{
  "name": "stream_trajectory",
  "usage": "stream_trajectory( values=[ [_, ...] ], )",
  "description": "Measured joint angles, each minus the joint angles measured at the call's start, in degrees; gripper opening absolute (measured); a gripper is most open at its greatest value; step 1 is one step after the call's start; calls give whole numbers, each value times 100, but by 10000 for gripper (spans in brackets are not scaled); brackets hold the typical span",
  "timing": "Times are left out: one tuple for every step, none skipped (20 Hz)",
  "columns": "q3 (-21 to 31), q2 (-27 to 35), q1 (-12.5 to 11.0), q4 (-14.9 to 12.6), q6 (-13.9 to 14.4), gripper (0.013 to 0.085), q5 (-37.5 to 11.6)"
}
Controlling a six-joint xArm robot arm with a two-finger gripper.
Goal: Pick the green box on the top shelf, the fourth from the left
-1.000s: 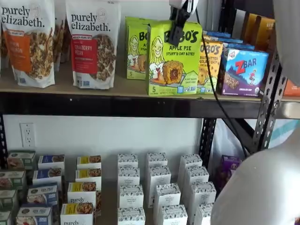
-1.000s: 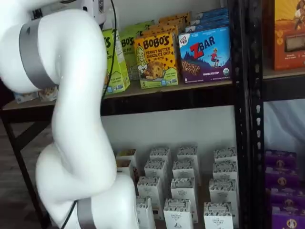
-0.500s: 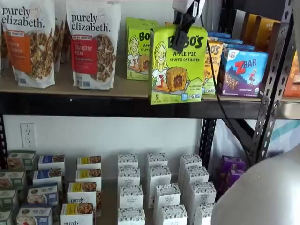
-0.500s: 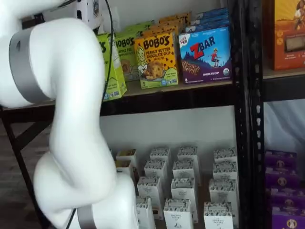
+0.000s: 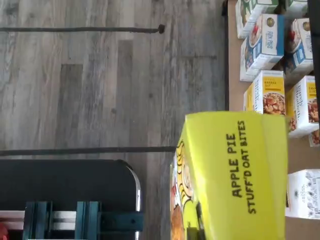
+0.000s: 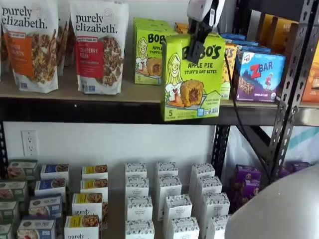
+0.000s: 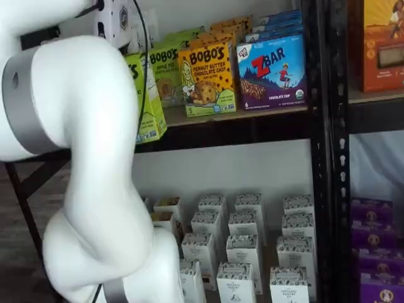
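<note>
The claw point(image 6: 198, 42) pinches the green box point(image 6: 193, 77) by its upper edge. The box hangs out past the front edge of the top shelf point(image 6: 99, 108), its bottom lower than the board. The pick looks nearly done; what is left is carrying it clear. Open room lies in front, with another green box point(image 6: 149, 50) behind and the blue ZBar box point(image 6: 259, 74) just beside.

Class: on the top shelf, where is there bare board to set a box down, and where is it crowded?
Bare board shows on the top shelf between the cranberry pecan granola bag and the rear green Bobo's box. Crowded: Bobo's peanut butter box against ZBar box.
</note>
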Motion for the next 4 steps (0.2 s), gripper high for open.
stream_trajectory(
  values=[
    [53,-40,6,-8,1,250,2],
    [117,-88,15,-22,4,250,-1],
    [162,-122,24,-34,6,250,-11],
    [219,-164,30,-45,7,250,-24]
  ],
)
